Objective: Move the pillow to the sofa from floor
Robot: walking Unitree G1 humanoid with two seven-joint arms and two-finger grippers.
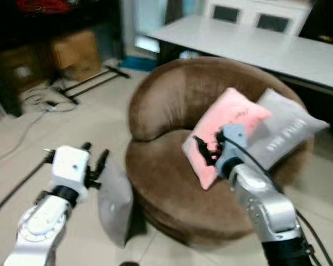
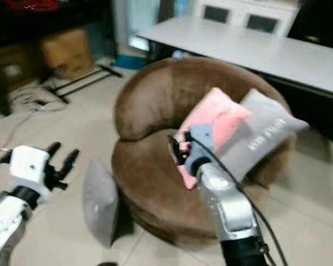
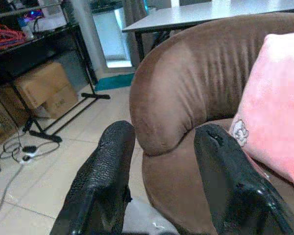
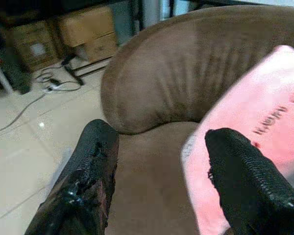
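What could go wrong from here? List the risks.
1. The pink pillow leans tilted near the sofa's seat edge; the open right pincer beside it could knock it off.
2. The grey pillow on the floor stands against the sofa base; a push by the left pincer may topple it.

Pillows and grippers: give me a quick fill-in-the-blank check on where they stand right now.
1. The pink pillow rests on the brown ____.
2. A grey pillow on the floor leans against the sofa's ____.
3. The left gripper has its fingers ____.
4. The right gripper is beside the ____ pillow.

Missing words: sofa; base; open; pink
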